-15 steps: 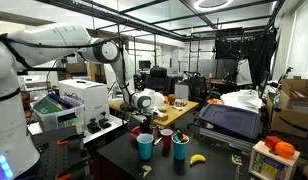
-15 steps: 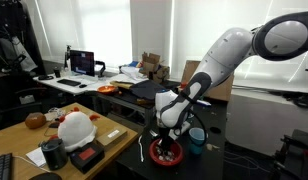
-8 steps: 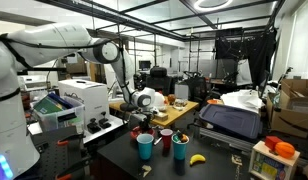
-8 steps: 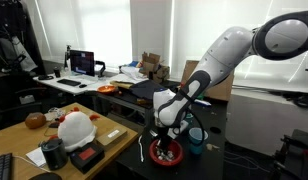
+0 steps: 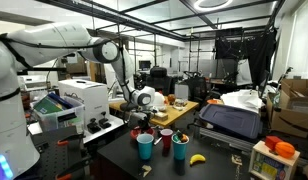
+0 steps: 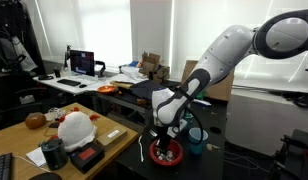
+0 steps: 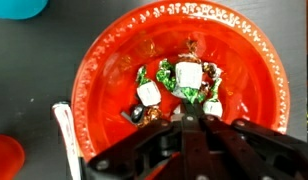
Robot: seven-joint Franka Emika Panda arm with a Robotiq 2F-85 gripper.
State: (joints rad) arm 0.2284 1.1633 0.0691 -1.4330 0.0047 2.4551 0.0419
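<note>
Jaws draw fully together since second ago; arm [image 6: 234, 50] shifts slightly. Arm bends down over dark table [image 7: 34, 70]. On table sits red bowl [image 7: 104, 60], blue cup [image 6: 197, 138] just beside it. Inside bowl hangs gripper [image 7: 184, 118], fingers pressed together, tips down among wrapped candies [image 7: 186, 76] heaped near bowl's middle. Whether candy is pinched between tips: cannot tell.

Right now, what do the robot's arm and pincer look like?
The arm is glossy white, built of thick rounded segments with dark bands at the joints. The pincer is black, made of angular linked bars that narrow towards the tip.
</note>
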